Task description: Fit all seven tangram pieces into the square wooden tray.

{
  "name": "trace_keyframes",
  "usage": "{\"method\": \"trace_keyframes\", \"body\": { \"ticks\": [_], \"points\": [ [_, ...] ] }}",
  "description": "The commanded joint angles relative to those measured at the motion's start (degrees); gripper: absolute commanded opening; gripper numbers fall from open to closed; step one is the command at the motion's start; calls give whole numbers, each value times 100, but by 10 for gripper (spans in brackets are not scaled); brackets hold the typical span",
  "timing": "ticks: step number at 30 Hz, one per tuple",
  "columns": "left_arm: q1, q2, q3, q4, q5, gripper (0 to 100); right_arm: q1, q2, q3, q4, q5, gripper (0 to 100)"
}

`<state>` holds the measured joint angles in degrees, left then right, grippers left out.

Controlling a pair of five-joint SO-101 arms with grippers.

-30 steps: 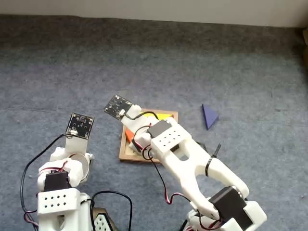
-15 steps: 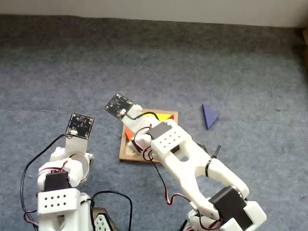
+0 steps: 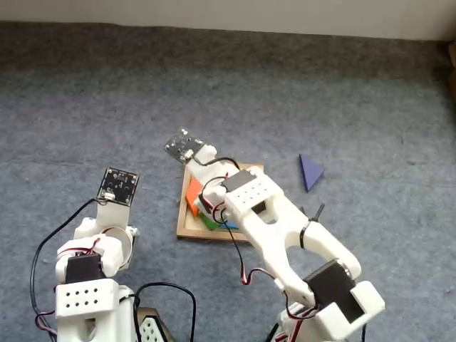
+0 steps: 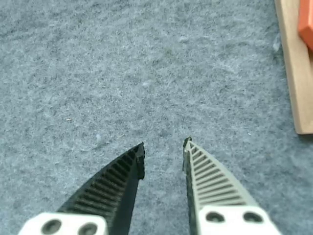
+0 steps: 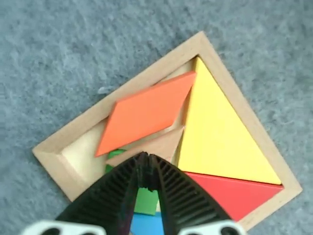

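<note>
Hovering over the tray (image 5: pixel 239 105), right jaws pinched together; left jaws parted over carpet (image 4: pixel 146 73); blue triangle (image 3: pixel 310 172) aside.

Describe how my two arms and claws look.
The left arm and right arm are white plastic with black motors and black and red cables. The left claw has one black and one pale ribbed finger; the right claw has two black ones.

Orange parallelogram (image 5: pixel 146 112), yellow triangle (image 5: pixel 220 139), grey carpet (image 5: pixel 73 49)
</note>
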<state>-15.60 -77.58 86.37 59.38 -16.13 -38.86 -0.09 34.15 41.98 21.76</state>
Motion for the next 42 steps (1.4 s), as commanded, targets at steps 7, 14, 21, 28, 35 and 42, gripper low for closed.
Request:
{"method": "trace_keyframes", "body": {
  "ticks": [7, 14, 21, 28, 35, 42],
  "points": [
    [-66, -75, -40, -97, 18, 148, 136, 497, -127, -497, -35, 15],
    [-66, -75, -40, -97, 18, 148, 154, 101, -84, -497, -44, 15],
    [-66, -75, -40, -97, 18, 148, 136, -1095, 277, -453, -352, 15],
    [-57, -75, -40, -97, 18, 148, -145, -919, 418, -655, -686, 18],
    [-57, -75, -40, -97, 18, 148, -259, -242, 409, -1587, -862, 18],
    [-57, -75, -40, -97, 18, 148, -145, 330, 277, -1657, -1002, 18]
  ]
}}
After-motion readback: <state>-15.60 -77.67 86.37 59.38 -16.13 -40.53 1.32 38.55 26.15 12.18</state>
